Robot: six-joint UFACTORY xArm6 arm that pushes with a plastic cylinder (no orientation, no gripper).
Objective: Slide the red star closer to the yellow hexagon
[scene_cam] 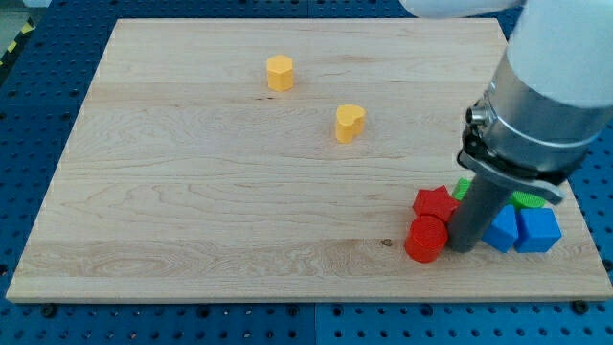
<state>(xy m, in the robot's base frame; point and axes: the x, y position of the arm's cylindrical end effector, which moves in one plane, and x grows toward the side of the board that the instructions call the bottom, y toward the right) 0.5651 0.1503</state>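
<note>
The red star (pixel 434 202) lies near the view's bottom right, just above a red cylinder (pixel 426 239). The yellow hexagon (pixel 280 73) stands far off at the view's upper middle. My tip (pixel 464 247) rests on the board just right of the red cylinder and below-right of the red star, close to both. The rod hides part of the blocks behind it.
A yellow heart (pixel 350 123) stands between the hexagon and the star. A blue block (pixel 537 230) and another blue block (pixel 500 231) sit right of my tip, with green blocks (pixel 525 199) partly hidden behind the rod. The board's right edge (pixel 575 206) is close.
</note>
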